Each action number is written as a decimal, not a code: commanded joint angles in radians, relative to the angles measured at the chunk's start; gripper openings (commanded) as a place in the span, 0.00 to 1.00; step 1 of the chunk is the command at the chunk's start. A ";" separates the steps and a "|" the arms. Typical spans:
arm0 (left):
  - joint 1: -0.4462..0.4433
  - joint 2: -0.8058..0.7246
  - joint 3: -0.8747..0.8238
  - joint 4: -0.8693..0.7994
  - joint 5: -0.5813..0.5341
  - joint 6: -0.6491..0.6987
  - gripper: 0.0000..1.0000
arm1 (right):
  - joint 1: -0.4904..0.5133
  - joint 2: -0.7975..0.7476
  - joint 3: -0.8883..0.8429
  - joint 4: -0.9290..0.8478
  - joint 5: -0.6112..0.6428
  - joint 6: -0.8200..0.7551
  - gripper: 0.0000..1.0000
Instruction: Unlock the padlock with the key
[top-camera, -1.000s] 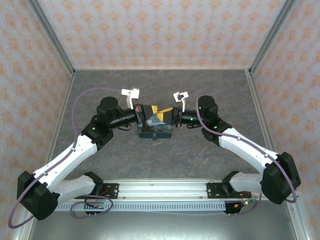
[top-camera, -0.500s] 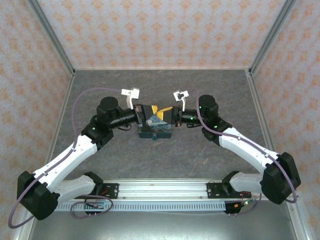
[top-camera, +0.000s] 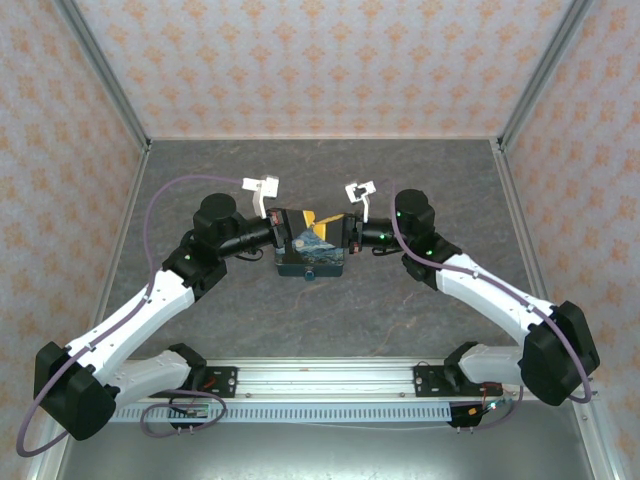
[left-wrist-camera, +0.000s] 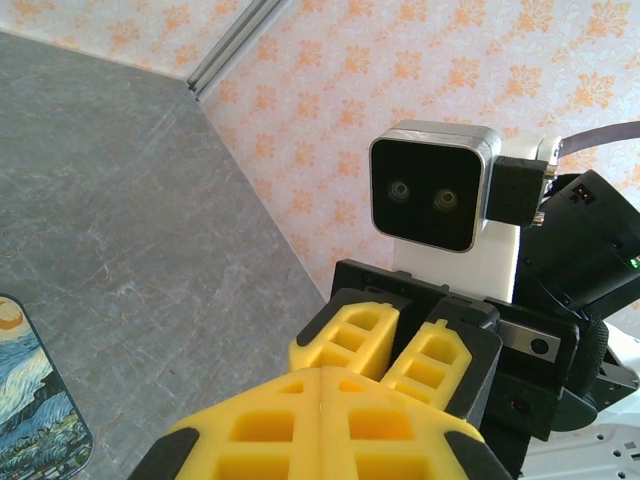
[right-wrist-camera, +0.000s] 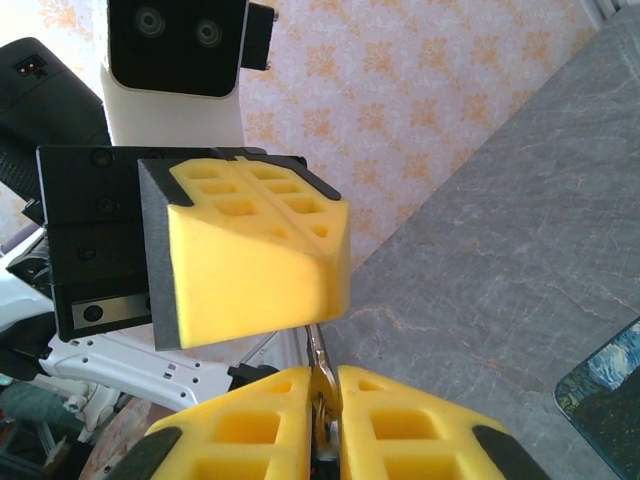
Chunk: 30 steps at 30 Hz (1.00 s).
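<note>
Grey table (top-camera: 420, 180) below: your right hand (right-wrist-camera: 320, 378) pinches the thin key (right-wrist-camera: 317, 350), your left hand (left-wrist-camera: 320, 385) is clenched tip to tip, and the padlock (top-camera: 310, 272) sits at the near edge of the painted box (top-camera: 318, 246).

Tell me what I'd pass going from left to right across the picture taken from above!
Left arm's black elbow → left wrist camera → right wrist camera → right arm's black elbow.
</note>
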 joint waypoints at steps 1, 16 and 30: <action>-0.005 -0.009 0.021 -0.004 -0.022 0.019 0.00 | 0.010 0.003 0.026 0.053 -0.029 -0.002 0.08; -0.005 -0.085 0.030 -0.242 -0.244 0.125 0.77 | 0.010 -0.036 0.033 -0.274 0.218 -0.179 0.00; -0.005 -0.272 -0.274 -0.386 -0.448 0.172 1.00 | 0.009 0.302 0.071 -0.178 0.323 -0.095 0.00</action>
